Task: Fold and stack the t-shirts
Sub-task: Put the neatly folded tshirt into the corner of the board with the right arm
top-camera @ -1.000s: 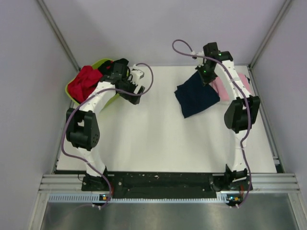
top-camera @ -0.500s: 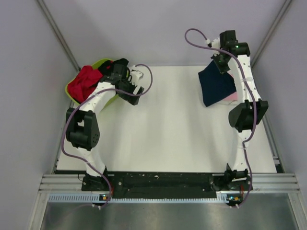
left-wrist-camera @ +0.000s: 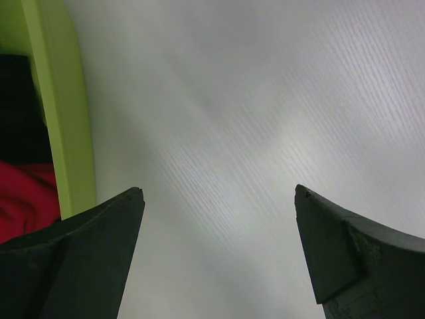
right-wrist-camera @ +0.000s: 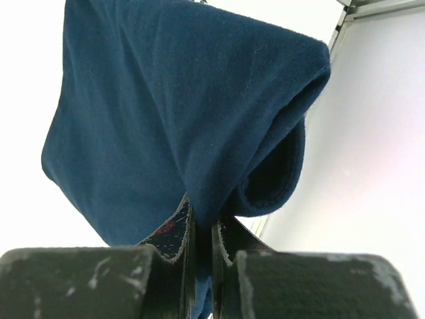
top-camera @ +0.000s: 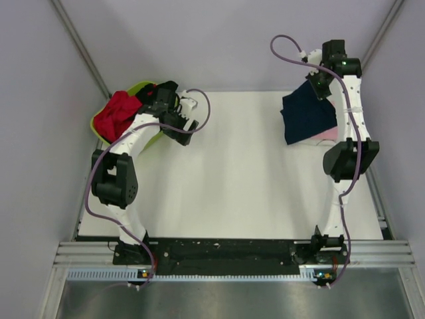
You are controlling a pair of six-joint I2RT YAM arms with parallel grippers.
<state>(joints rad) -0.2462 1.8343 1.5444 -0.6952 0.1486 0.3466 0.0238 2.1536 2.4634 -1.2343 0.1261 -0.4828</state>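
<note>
- Clamped in the right gripper (right-wrist-camera: 201, 224): a fold of the dark navy t-shirt (right-wrist-camera: 166, 100), jaws pressed together with only the cloth's thickness between them.
- Hanging from that pinch in a loose, doubled-over drape, one rounded fold bulging out just above the fingers (right-wrist-camera: 174, 229) in the right wrist view.
- Held up over the far right corner of the table (top-camera: 226, 173), lower edge draped across the light pink t-shirt (top-camera: 327, 135); impossible to tell whether touching it or just above it.
- Lying flat near the table's right edge, mostly covered by the navy cloth, with only a pale strip showing on the near side.
- Stretched far forward from its base at the near right: the right arm, elbow raised about halfway along, wrist high and close to the back wall, purple cable (top-camera: 287, 48) looping off it to the left.
- Spread wide and gripping nothing: the left gripper (left-wrist-camera: 218, 191), fingertips well apart over bare white table top.
- Just beside its left finger, the wall of the lime green basin (left-wrist-camera: 60, 119), standing at the far left of the table.
- Bunched inside the basin: the red t-shirt (top-camera: 114, 114), with dark black cloth (left-wrist-camera: 20, 113) next to it along the rim.
- Folded back on itself: the left arm, elbow out near the table's left edge, forearm crossing the near side of the basin, wrist pointing down toward the table just right of it.
</note>
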